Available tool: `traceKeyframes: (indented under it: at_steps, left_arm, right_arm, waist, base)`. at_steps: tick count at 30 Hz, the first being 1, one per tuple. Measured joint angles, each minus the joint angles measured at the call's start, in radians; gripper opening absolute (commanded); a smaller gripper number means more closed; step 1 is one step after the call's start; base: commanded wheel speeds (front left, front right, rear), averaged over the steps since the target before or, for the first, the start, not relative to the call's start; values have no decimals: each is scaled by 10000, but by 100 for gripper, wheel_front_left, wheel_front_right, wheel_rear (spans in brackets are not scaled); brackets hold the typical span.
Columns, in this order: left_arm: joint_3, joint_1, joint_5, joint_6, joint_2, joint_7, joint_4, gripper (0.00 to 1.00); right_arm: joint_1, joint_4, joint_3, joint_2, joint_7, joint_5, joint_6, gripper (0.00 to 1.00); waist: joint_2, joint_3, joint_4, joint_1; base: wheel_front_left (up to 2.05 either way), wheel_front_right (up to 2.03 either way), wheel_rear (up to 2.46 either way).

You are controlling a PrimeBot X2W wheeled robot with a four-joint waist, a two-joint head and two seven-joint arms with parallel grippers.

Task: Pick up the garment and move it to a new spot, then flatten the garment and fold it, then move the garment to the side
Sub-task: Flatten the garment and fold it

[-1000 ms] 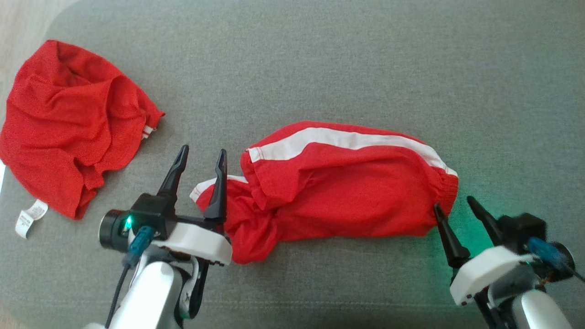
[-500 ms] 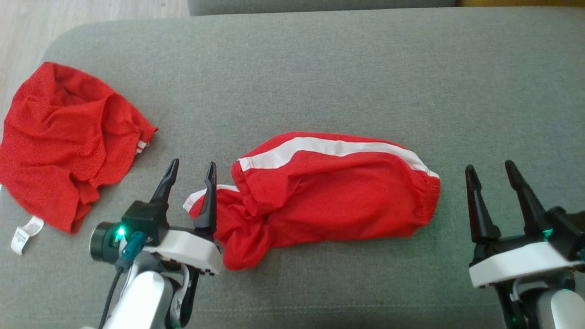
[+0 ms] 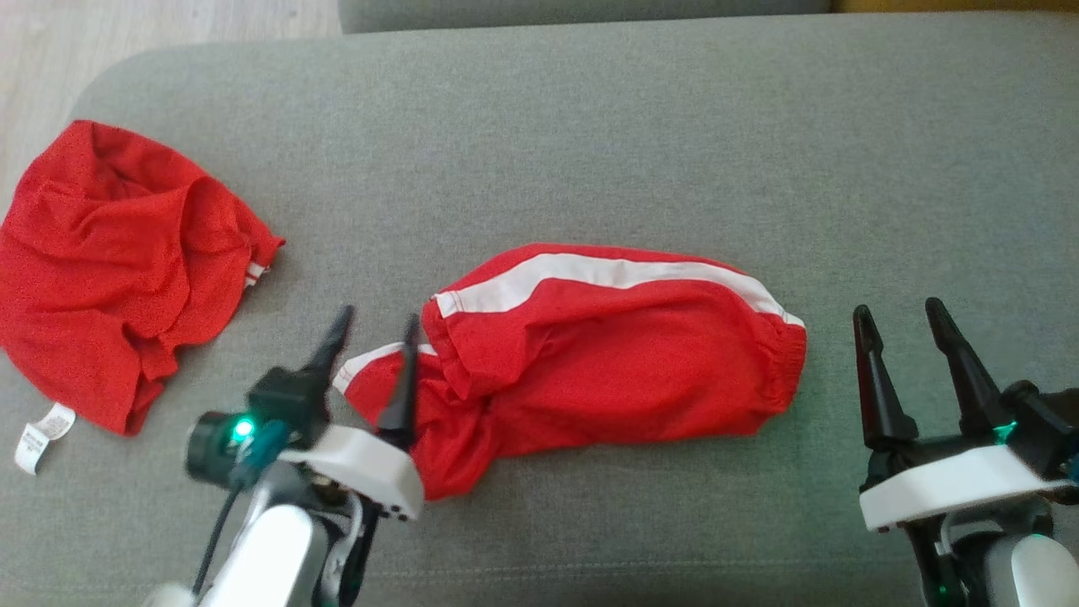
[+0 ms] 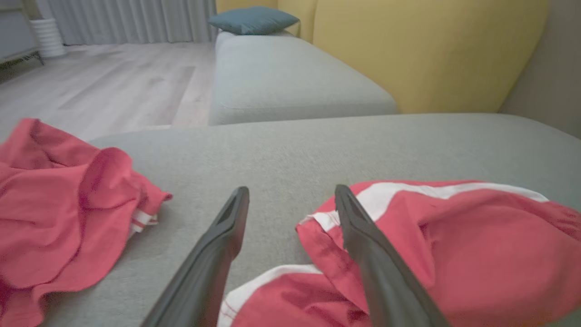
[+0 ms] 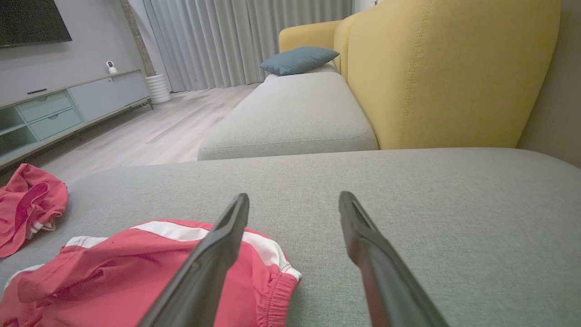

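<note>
On the grey fabric sofa cushion [image 3: 590, 126], the red cloth shorts with a white side stripe [image 3: 607, 354] are lying lengthwise, bunching at their left end. At that end the left gripper [image 3: 378, 319] is hovering wide open and empty, one finger over the twisted hem; just right of the shorts, the right gripper [image 3: 897, 308] is hanging equally wide, holding nothing. Pinching that twisted hem is probably risking a single-layer grab and a crooked fold.

Home living room, shown by sofa [image 5: 445, 72] ahead of the right gripper [image 5: 294, 199], pillow [image 5: 299, 60] farther ahead, curtains [image 5: 227, 41] beyond, TV [image 5: 32, 20] and sideboard [image 5: 68, 106] seen far to its left
</note>
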Motion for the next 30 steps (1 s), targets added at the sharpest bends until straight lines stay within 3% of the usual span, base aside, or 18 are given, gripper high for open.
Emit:
traceKeyframes:
  at_steps: [7,15,26,27,29,30]
  left_arm:
    - [-562,-987,-545,-826,-215,1910,610,100]
    - [-387,-2493,-1661,-1108,-566,4029,1965,100]
    - [-301,-2805,-1858,-1101,-550,4311,2320,100]
    - [-303,-2832,-1858,-1106,-548,4286,2322,84]
    - [-314,-2878,-1858,-1110,-541,4280,2362,16]
    - [-318,-2908,-1858,-1110,-533,4278,2393,0]
  right_arm:
    - [-140,-10,107,2,75,0,0,100]
    - [-374,23,201,2,73,2,0,100]
    - [-401,109,155,2,42,77,0,100]
    - [-408,117,157,2,42,77,0,100]
    - [-446,130,167,2,42,79,0,100]
    - [-482,130,169,2,42,79,0,100]
  waist:
    - [0,345,-12,0]
    - [0,699,-302,0]
    - [0,978,-424,0]
    - [0,991,-424,0]
    - [0,1015,-425,0]
    - [0,1030,-426,0]
  base:
    - [0,0,0]
    - [0,0,0]
    - [0,0,0]
    - [0,0,0]
    - [0,0,0]
    - [0,0,0]
